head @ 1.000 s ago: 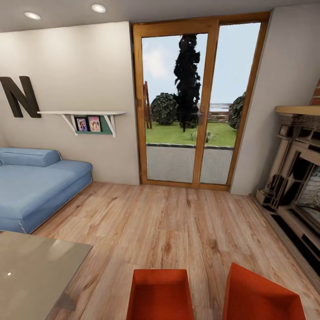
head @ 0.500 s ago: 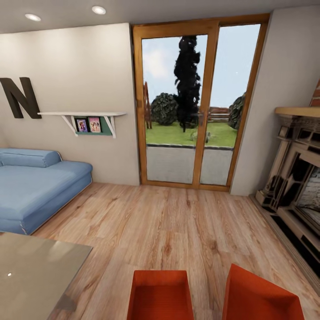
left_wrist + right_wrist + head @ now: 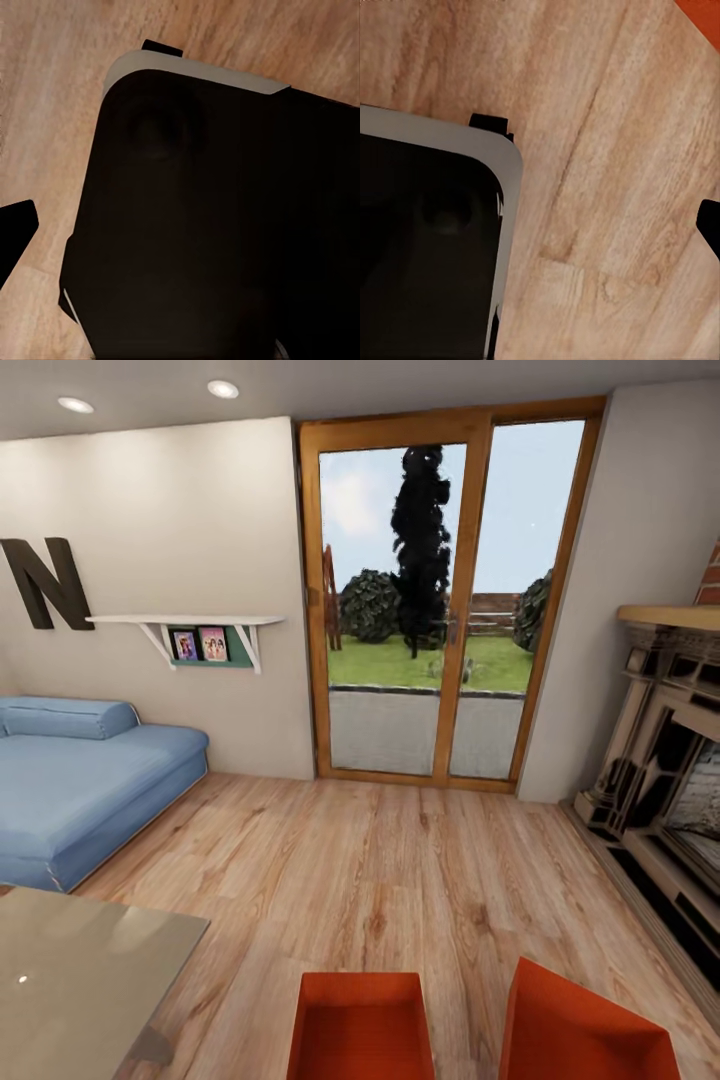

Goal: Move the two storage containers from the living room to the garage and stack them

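Observation:
Two orange-red storage containers stand on the light wood-plank floor of the living room, at the bottom edge of the head view. One container (image 3: 360, 1025) is square to me with its open inside showing. The other container (image 3: 585, 1025) sits to its right, turned at an angle, and an orange corner of a container (image 3: 701, 11) shows in the right wrist view. A dark fingertip (image 3: 15, 232) sits at the edge of the left wrist view and another fingertip (image 3: 710, 225) at the edge of the right wrist view. Nothing lies between the fingers.
A blue sofa (image 3: 80, 780) stands at the left and a glass-topped table (image 3: 70, 980) at the near left. Wood-framed glass doors (image 3: 440, 600) are straight ahead and a fireplace (image 3: 670, 780) at the right. My dark base (image 3: 210, 225) shows over the planks in both wrist views.
The whole head picture has slid down a few pixels, so the camera has moved slightly. The containers and furniture have not moved on the floor.

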`<state>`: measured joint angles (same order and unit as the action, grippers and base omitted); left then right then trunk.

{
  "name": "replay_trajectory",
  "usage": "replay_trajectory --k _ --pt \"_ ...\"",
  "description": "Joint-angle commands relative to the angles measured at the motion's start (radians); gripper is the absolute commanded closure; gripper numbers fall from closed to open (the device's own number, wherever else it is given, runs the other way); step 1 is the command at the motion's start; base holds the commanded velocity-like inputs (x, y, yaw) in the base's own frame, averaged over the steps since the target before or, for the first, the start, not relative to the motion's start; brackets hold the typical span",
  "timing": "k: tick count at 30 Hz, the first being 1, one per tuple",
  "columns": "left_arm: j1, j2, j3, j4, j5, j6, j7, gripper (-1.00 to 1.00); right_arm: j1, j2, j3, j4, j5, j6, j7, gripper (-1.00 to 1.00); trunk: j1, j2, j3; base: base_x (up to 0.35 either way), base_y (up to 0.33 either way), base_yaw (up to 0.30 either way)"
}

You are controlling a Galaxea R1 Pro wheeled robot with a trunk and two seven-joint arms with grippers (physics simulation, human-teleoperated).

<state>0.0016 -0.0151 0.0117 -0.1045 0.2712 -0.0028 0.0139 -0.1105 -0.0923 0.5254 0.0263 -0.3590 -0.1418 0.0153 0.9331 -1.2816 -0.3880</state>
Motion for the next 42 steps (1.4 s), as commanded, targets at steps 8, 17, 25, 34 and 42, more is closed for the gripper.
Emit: replay_trajectory --k 8,17,25,34,42 --pt "0.0 0.0 0.001 -0.001 0.005 0.0 0.001 -1.0 -0.001 -0.001 0.008 0.003 -0.009 -0.004 0.002 -1.0 -0.031 0.056 0.024 0.0 0.0 0.0" --pt "0.0 0.0 0.001 -0.001 0.005 -0.001 0.001 -1.0 -0.001 0.003 0.011 0.003 -0.009 -0.004 0.002 -1.0 -0.065 0.119 0.052 0.0 0.0 0.0" --pt "0.001 0.0 0.002 -0.001 0.005 -0.001 0.001 -1.0 -0.001 0.003 0.01 0.003 -0.01 -0.005 0.002 -1.0 -0.096 0.175 0.078 0.0 0.0 0.0" --pt "0.0 0.0 0.002 -0.001 0.005 -0.001 0.001 -1.0 -0.001 0.003 0.008 0.003 -0.012 -0.003 0.002 -1.0 -0.13 0.238 0.106 0.0 0.0 0.0" --pt "0.001 0.0 0.002 -0.001 0.005 -0.001 0.001 -1.0 -0.001 0.002 0.01 0.003 -0.011 -0.004 0.002 -1.0 -0.153 0.28 0.125 0.0 0.0 0.0"
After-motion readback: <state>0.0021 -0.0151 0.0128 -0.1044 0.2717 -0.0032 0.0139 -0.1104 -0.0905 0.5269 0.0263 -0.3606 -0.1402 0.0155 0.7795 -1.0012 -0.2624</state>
